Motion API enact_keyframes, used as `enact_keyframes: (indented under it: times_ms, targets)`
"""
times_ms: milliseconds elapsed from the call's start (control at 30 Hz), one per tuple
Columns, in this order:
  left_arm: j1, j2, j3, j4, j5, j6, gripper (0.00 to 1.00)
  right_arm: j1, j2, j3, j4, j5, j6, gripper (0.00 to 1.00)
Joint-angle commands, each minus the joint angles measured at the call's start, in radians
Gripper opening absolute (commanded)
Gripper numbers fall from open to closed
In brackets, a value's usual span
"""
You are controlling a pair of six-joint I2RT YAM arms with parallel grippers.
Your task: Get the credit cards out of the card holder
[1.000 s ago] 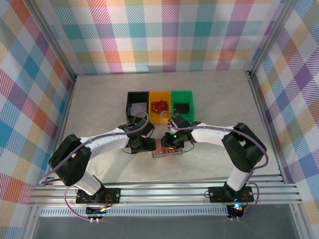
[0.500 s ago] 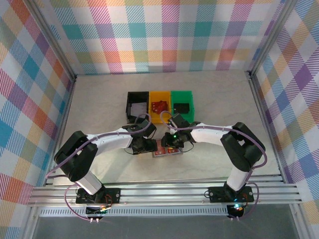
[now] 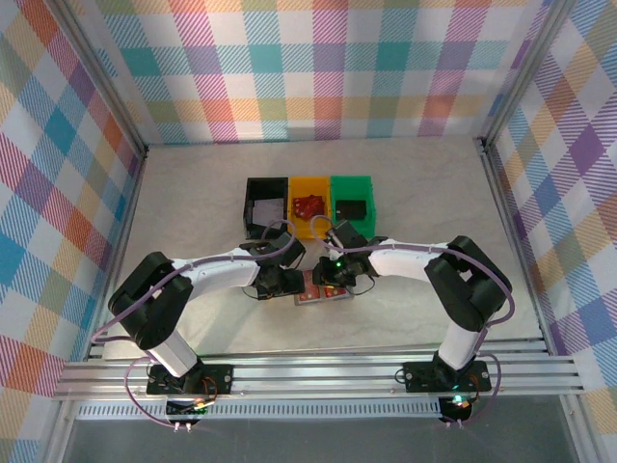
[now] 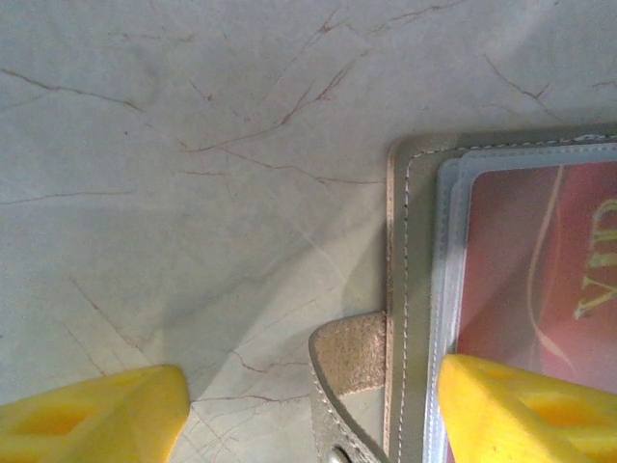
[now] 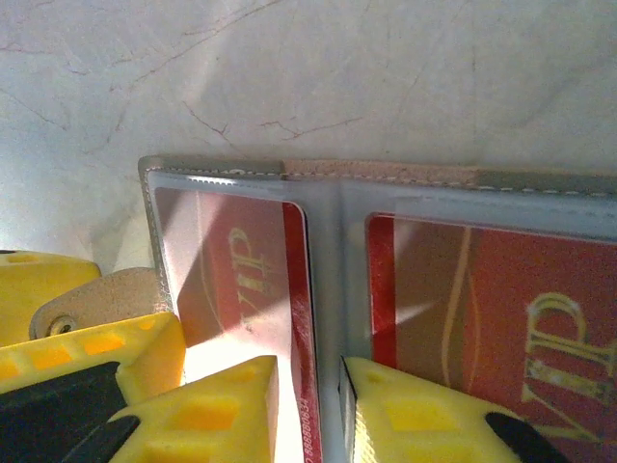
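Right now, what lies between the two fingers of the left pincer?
In the left wrist view, the left pincer stands open; between its fingers lie bare table, then the holder's strap tab and stitched edge.

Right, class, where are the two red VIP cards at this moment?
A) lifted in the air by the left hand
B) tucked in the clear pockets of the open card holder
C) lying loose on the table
B: the right wrist view shows both red VIP cards behind the clear pockets of the open card holder, flat on the table.
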Motion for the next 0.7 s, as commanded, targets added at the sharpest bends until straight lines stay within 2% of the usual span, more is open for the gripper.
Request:
enact_keyframes:
  times_ms: [0,667]
  targets:
    - [-0.033,0.114,-0.046,0.089,0.094,-0.025,0.72,-0.007,0.016,-0.019,0.033,-0.025,0.0,0.23]
    - [-0.045,0.168,-0.054,0.131,0.106,-0.03,0.71,-0.007,0.01,-0.04,0.099,-0.073,0.001,0.16]
